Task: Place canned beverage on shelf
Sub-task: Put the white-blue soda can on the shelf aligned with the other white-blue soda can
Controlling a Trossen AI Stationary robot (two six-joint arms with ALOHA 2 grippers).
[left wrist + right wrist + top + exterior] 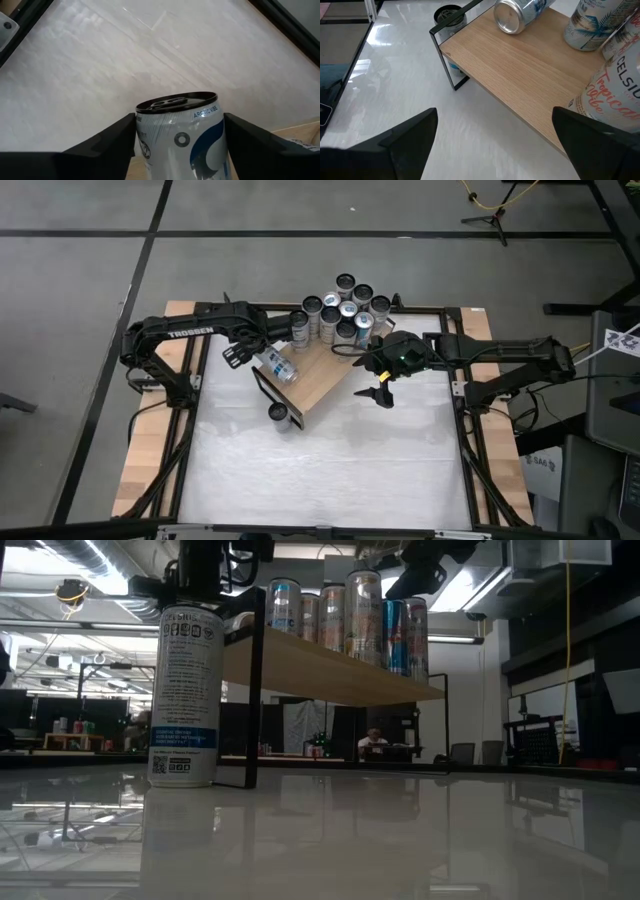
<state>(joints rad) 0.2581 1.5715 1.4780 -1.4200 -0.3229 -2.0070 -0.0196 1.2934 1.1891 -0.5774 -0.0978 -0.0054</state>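
The shelf (pixel 318 373) is a long light-brown wooden board on thin black metal frame ends, standing at an angle on the white desk (pixel 380 460). A white-and-blue beverage can (pixel 277 364) lies on its side on the board near one end, its top toward the board's back long edge, between the left hand's (pixel 243 352) fingers (pixel 107 145). A cluster of upright cans (pixel 344 310) crowds the board's other end. One more upright can (pixel 279 415), white with a blue band, stands on the desk just beside the shelf's nearer frame end.
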